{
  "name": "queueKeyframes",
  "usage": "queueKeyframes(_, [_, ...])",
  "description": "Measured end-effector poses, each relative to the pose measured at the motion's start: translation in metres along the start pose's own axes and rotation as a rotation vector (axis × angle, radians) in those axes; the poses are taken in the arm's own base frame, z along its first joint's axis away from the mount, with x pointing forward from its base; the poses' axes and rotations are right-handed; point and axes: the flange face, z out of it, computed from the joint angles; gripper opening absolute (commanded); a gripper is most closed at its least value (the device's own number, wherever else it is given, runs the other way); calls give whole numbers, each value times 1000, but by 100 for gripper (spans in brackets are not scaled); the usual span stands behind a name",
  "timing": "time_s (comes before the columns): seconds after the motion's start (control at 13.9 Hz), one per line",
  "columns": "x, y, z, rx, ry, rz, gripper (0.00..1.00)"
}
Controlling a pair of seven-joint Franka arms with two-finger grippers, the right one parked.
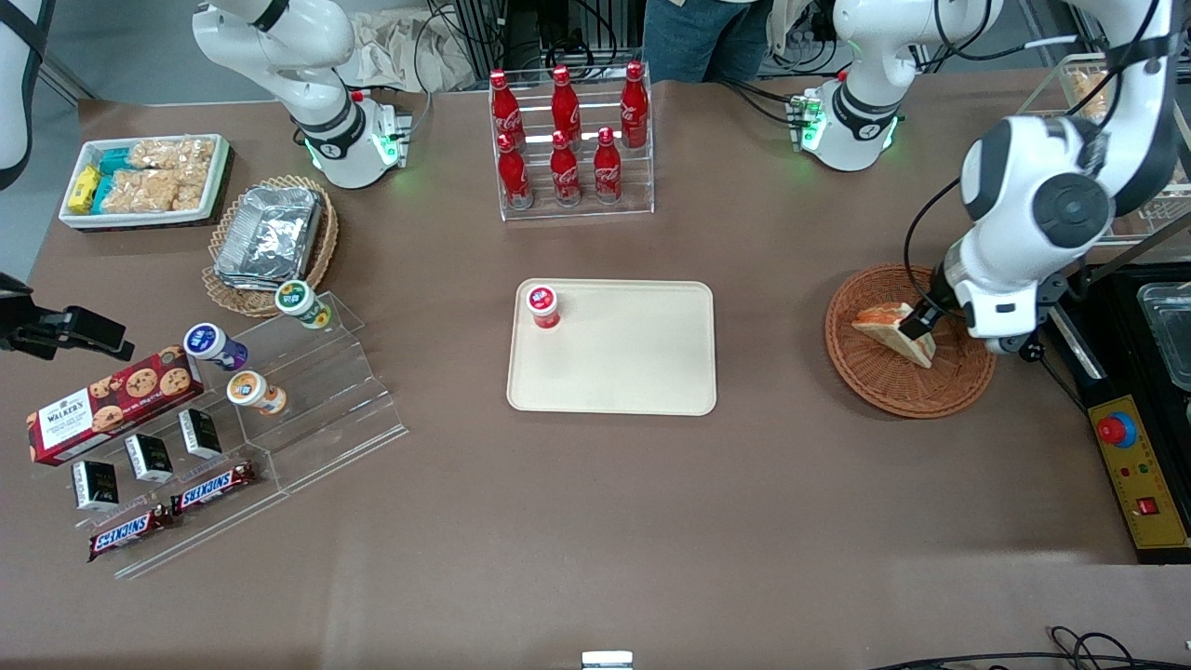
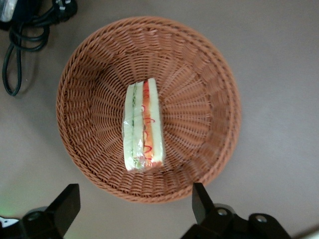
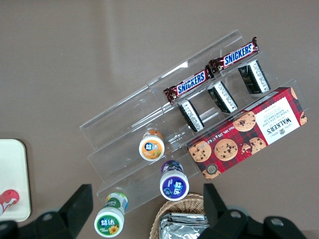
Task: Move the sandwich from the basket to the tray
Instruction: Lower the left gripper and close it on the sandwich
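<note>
Gripper (image 2: 134,209) fingers wide apart above the triangular white-bread sandwich (image 2: 143,125) in the round reddish-brown wicker basket (image 2: 209,74); off-centre close could tip it, missing the cream plastic tray (image 1: 642,372).

In the front view the working arm's wrist covers part of the basket (image 1: 875,381), and only one pincer (image 1: 916,328) finger shows beside the sandwich (image 1: 889,328).

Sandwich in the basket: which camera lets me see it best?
The left wrist view. It looks straight down on the sandwich lying in the basket, so the red and green filling shows, with the open gripper hanging above it. In the front view the arm partly covers the sandwich. The right wrist view does not show it.
</note>
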Motion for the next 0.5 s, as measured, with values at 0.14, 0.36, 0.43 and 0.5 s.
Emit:
queueKeyframes(0.14, [-1, 2, 20, 7, 9, -7, 100])
queueKeyframes(0.36, [-2, 3, 43, -9, 11, -12, 100])
queueKeyframes(0.43, [-2, 5, 49, -14, 11, -19, 100])
queueKeyframes(0.5, [-2, 7, 54, -17, 10, -25, 100])
